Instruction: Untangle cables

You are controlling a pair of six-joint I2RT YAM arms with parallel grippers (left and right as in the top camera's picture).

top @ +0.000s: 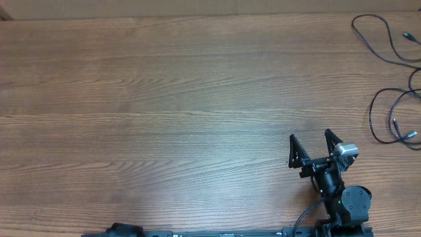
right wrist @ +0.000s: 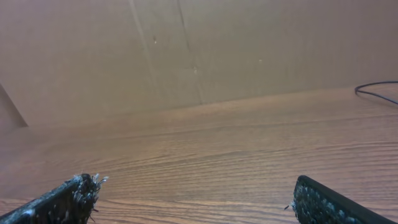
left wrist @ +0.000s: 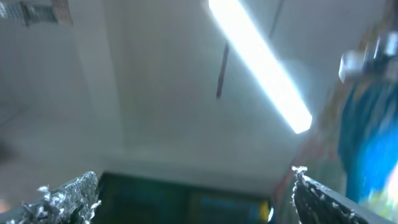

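Note:
Thin black cables lie at the table's far right. One cable (top: 380, 41) curves at the top right, with a silvery plug tip near the edge. Another cable (top: 385, 118) loops lower down, with small plug tips near its bottom. My right gripper (top: 312, 139) is open and empty, left of and below the cables, apart from them. In the right wrist view its fingers (right wrist: 198, 196) are spread above bare wood, and a bit of cable (right wrist: 375, 91) shows at the right edge. My left gripper (left wrist: 194, 191) is open and points up at the ceiling; in the overhead only part of its arm shows.
The wooden table (top: 164, 105) fills the overhead view. The left arm's base (top: 122, 230) sits at the bottom edge. A wall of brown board (right wrist: 249, 43) stands behind the table's far edge. A ceiling light strip (left wrist: 261, 68) shows in the left wrist view.

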